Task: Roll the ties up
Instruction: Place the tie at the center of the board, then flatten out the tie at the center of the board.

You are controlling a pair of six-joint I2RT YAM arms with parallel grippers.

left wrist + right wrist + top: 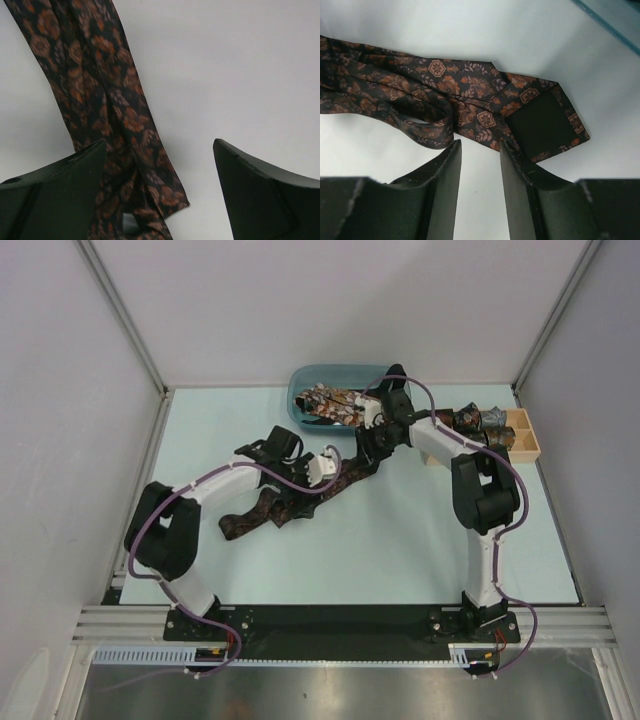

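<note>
Right pincer (480, 144): jaws part-way apart, nothing between them. Tips sit just at the edge of the dark brown tie (470, 95), near its turned-over end.
Left pincer (159, 142): jaws wide, holding nothing, above another stretch of the same tie.
Tie lies on the table (420, 540), near the blue bin (296, 395) holding loose ties (335, 400).

**No legible writing in any view**

No word, label, brand or number can be read in the overhead view or in either wrist view. The only markings are the orange and mauve flower medallions printed on the dark tie (470, 95), which are ornament, not lettering. In the right wrist view, the plain dark patch at the tie's pointed end, toward 4 o'clock, is too dim to show any writing.
</note>
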